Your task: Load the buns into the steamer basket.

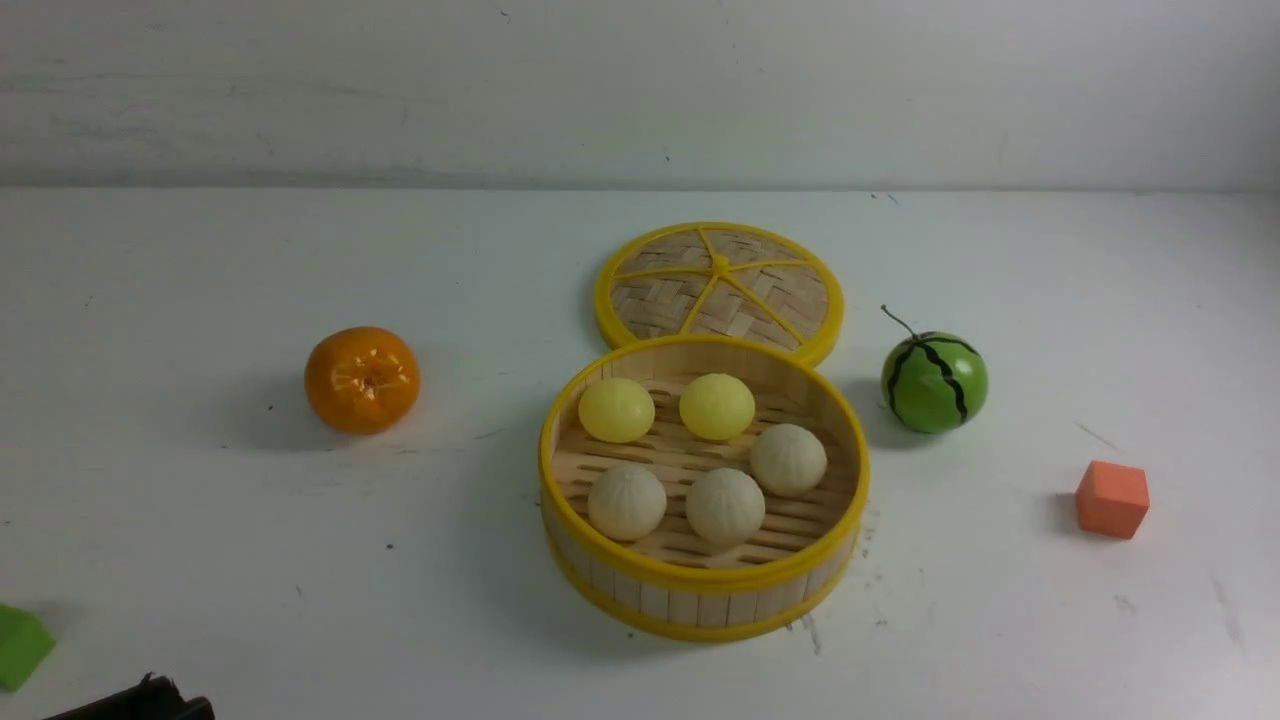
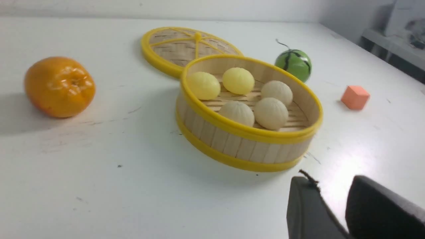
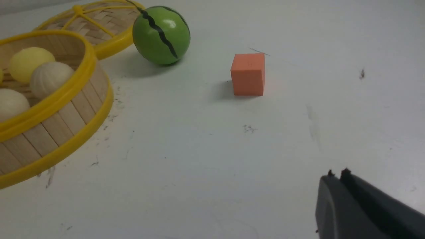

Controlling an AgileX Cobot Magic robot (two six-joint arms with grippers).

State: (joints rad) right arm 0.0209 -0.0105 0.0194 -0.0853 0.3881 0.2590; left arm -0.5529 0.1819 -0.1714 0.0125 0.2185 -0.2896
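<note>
The steamer basket (image 1: 700, 590) stands at the table's middle, and all the buns lie on its slatted floor. Two smooth pale yellow buns (image 1: 616, 410) (image 1: 716, 406) sit at the back. Three pleated beige buns (image 1: 788, 459) (image 1: 626, 501) (image 1: 724, 506) sit nearer the front. My left gripper (image 2: 332, 181) is well above bare table, on the near left side of the basket (image 2: 245, 147); it is open and holds nothing. My right gripper (image 3: 338, 173) is shut and empty, off to the basket's (image 3: 59, 126) right. A black bit of the left arm (image 1: 150, 700) shows at the front view's bottom edge.
The flat woven lid (image 1: 720, 285) lies just behind the basket. An orange (image 1: 361, 379) sits to the left and a green watermelon ball (image 1: 934, 382) to the right. An orange-red cube (image 1: 1111, 498) lies at the far right, a green block (image 1: 20, 645) at the near left edge.
</note>
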